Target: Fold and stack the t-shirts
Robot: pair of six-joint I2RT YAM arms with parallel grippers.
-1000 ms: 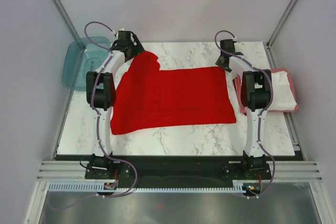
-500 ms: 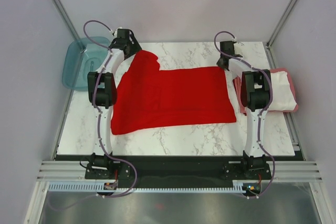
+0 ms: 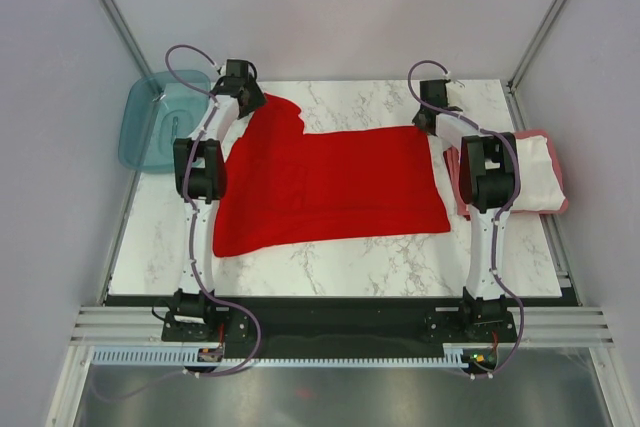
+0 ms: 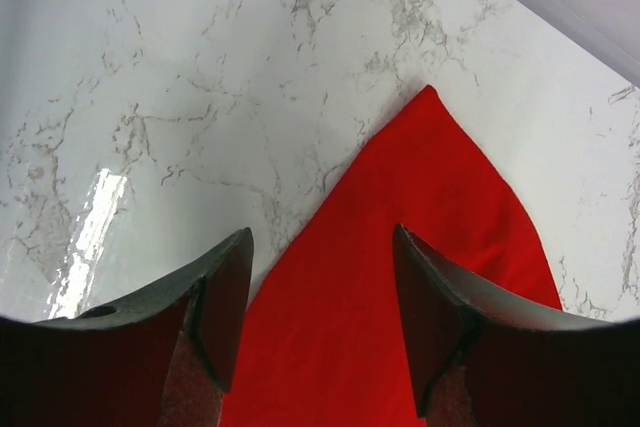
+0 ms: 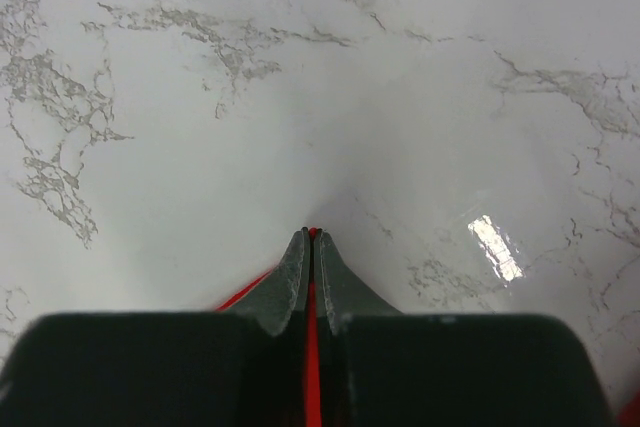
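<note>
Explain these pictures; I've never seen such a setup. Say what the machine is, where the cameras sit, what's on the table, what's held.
Two robot arms are bolted at the near edge of a marble table. One picture looks down from above and behind them; the other two come from a camera on each wrist, looking past its fingers. A red t-shirt lies spread in the middle. At the right, a white t-shirt lies on a pinkish-red one. A teal tub sits in the far left corner. The right hand is pinched shut on the red shirt's edge; the left hand is open over another corner.
</note>
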